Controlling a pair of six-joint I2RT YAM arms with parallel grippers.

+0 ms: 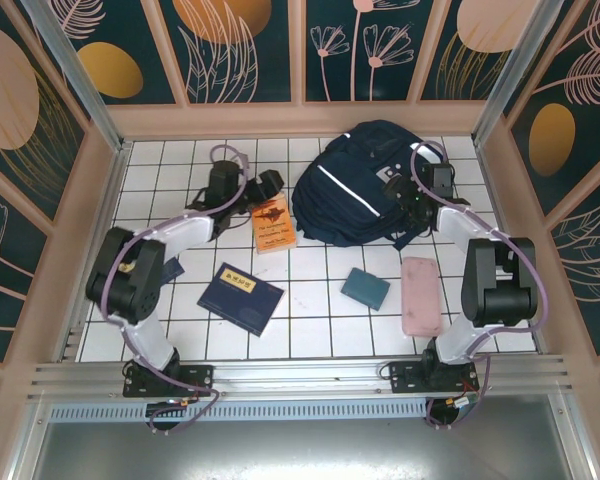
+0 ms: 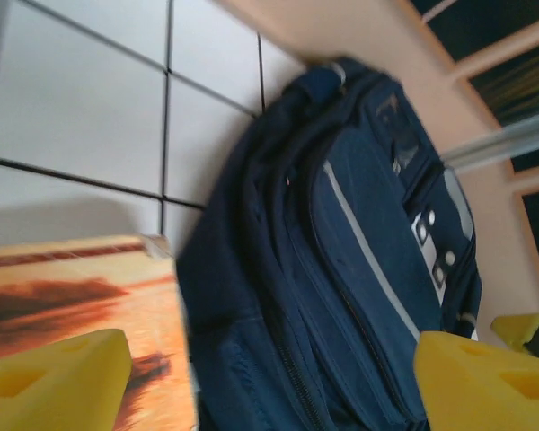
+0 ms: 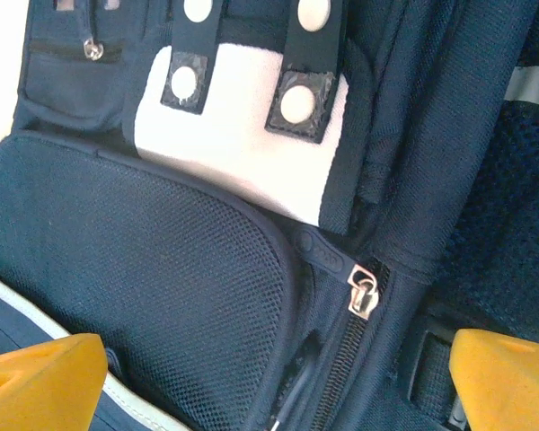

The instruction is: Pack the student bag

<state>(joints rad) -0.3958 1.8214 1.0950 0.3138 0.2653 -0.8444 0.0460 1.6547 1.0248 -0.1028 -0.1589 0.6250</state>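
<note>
Right wrist: left jaws apart, right jaws apart. Centre the latter on student bag [image 3: 162,251] zipper pull [image 3: 366,292] before you close.

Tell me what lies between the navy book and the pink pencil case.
A small teal pouch lies there, apart from both, seen in the top external view.

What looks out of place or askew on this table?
Nothing looks spilled or damaged. The navy book lies at a slant, and it, the orange book, teal pouch and pink case lie loose outside the student bag.
</note>
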